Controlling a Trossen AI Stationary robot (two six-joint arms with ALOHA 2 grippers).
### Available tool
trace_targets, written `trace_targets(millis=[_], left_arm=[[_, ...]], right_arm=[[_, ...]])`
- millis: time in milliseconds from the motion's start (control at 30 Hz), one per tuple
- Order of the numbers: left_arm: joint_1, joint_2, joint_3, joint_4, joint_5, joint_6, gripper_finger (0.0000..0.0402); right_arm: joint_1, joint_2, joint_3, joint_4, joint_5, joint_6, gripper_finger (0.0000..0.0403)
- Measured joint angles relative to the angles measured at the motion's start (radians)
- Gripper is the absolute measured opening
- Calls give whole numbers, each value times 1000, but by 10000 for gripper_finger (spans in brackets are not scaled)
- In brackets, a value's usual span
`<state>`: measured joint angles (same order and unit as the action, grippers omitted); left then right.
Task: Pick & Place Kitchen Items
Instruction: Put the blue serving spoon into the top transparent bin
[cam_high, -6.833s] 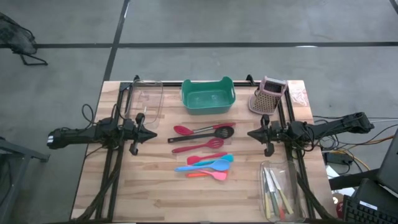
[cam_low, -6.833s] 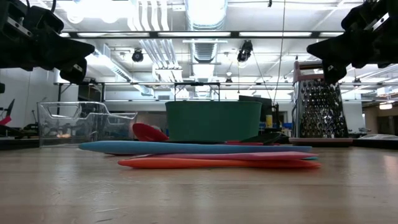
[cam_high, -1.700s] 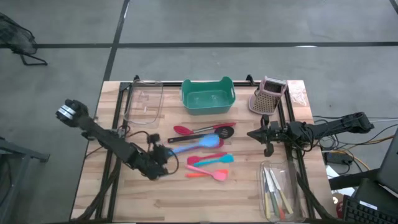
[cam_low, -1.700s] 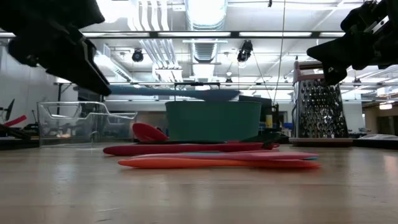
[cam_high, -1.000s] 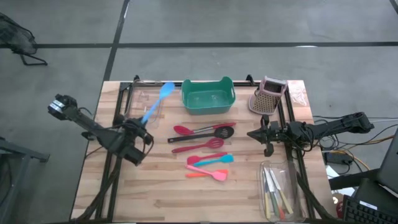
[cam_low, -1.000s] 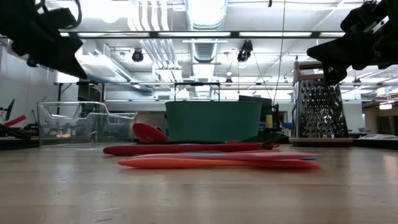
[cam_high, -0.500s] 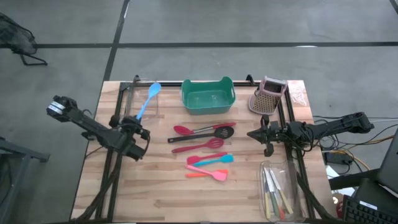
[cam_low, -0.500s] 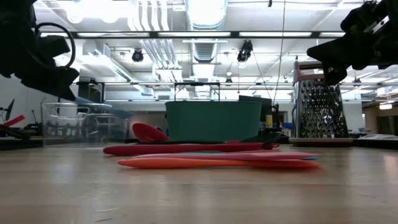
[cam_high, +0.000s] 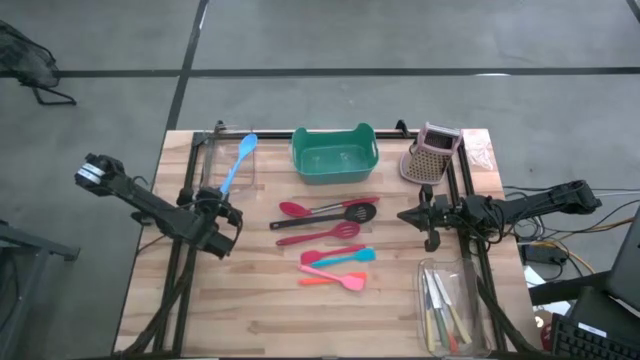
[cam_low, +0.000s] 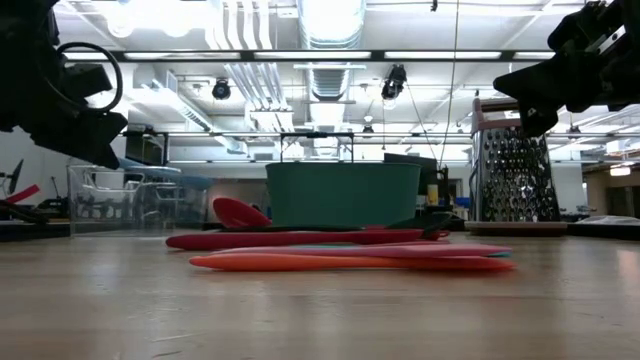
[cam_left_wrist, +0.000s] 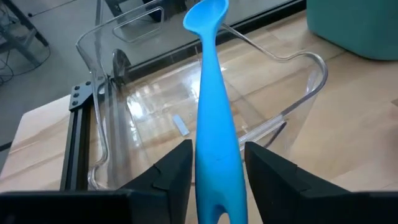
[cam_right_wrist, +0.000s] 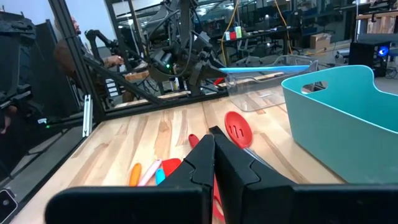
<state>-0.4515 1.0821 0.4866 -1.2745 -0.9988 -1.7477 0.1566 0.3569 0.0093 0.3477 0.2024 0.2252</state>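
Note:
A long blue spoon (cam_high: 237, 166) slants over the clear tub (cam_high: 215, 170) at the table's far left, bowl toward the far end and handle crossing the near rim (cam_left_wrist: 281, 119). My left gripper (cam_high: 218, 200) is open just short of that rim. Its fingers (cam_left_wrist: 177, 167) flank the spoon's handle (cam_left_wrist: 216, 155) with a slim gap on each side. My right gripper (cam_high: 403, 213) hovers shut at the table's right, holding nothing. Red spoons and a black slotted turner (cam_high: 345, 212) lie at the middle of the table, with pink, blue and orange spatulas (cam_high: 338, 266) nearer.
A teal tub (cam_high: 335, 155) stands at the far middle and a pinkish box grater (cam_high: 432, 152) at the far right. A clear tray (cam_high: 445, 310) with pale-handled metal pieces lies near right. Bare wood shows along the near edge.
My left gripper has come down and shifted slightly toward the table's left edge. The blue spoon has swung with it, bowl moving from the middle of the table to over the clear tub's far end, and it now sits higher.

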Motion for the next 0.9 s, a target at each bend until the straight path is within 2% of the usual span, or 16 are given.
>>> trace_targets(millis=[367, 633, 900], left_arm=[[-3, 0, 22, 12, -3, 40, 153], [-2, 0, 52, 8, 73, 62, 154], [-3, 0, 57, 42, 43, 109, 175]], right_arm=[[0, 0, 0, 0, 0, 0, 9], [0, 0, 0, 0, 0, 0, 9], [0, 0, 0, 0, 0, 0, 9]])
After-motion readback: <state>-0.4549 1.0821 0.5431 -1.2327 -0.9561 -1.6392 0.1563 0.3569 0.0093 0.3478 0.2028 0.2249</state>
